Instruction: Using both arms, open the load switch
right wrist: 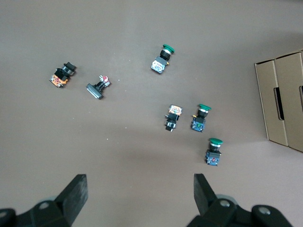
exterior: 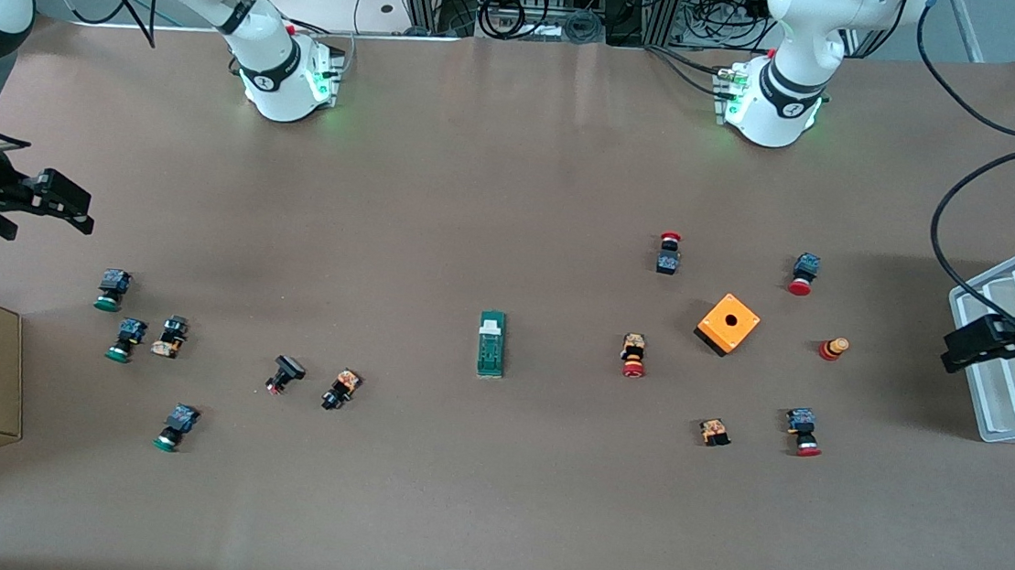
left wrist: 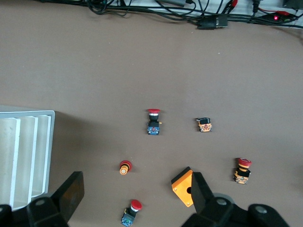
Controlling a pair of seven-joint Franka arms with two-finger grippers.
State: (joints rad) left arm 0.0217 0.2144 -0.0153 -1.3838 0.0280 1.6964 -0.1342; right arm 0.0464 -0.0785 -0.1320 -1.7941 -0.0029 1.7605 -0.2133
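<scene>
The dark-green load switch (exterior: pixel 490 344) lies untouched mid-table; the left gripper (exterior: pixel 985 343) hovers over the white tray (exterior: pixel 993 401), the right gripper (exterior: pixel 56 200) near green push buttons (exterior: pixel 112 289) — both jaws spread wide, empty.

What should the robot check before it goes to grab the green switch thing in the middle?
1. Load switch found: ok. It lies flat near the middle of the table, white tab toward the robots' bases.
2. Room around it: ok. The nearest push buttons and the orange box lie apart from it.
3. Left gripper ready: ok. Open, holding nothing, over the white tray at its end of the table.
4. Right gripper ready: ok. Open, holding nothing, above the green push buttons.
5. Switch seen by wrist cameras: not ok. Neither wrist view shows it.
6. Switch already opened: cannot tell.
</scene>
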